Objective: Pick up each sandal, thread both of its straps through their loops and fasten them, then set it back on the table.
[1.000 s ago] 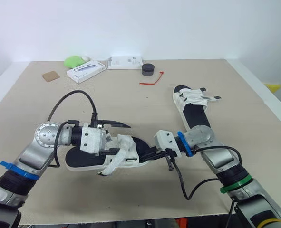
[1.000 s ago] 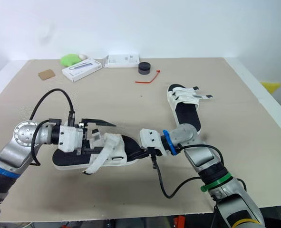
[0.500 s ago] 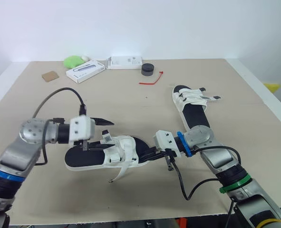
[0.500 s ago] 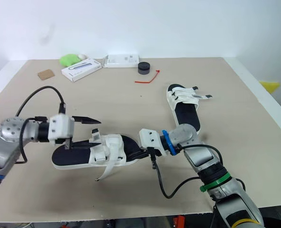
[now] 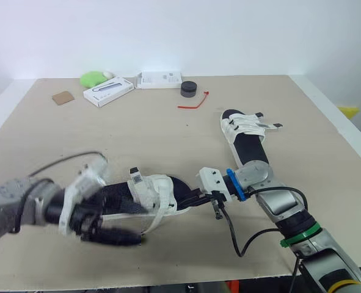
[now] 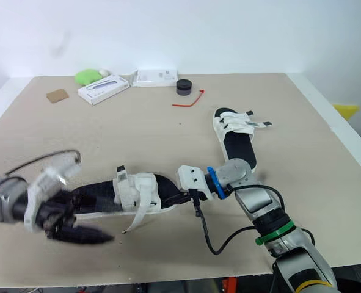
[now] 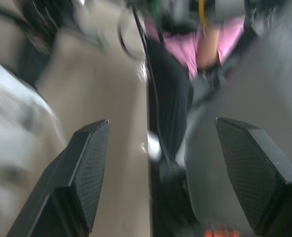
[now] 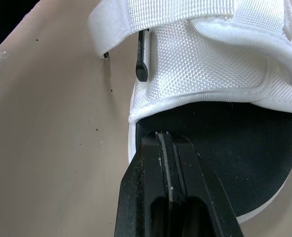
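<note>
Sandal [image 5: 149,194] lies at the near part of the worktop [image 5: 58,140], with one strap [image 5: 158,215] dangling loose toward the front edge. The left gripper [image 7: 161,126] hovers just beside it, spread wide and holding nothing. The right gripper [image 5: 191,198] is pinched tight on the sandal's end. Threading looks unfinished, so next the left must catch that strap's tip and feed it through its loop. A second sandal [image 5: 246,137] waits farther back.

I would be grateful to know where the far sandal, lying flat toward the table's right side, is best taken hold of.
I would grip the far sandal by its bare black near half, jaws across the sole's width, coming from above. That half is flat and uncovered; its white straps bunch at the far end, loose tips sticking out rightward.
</note>
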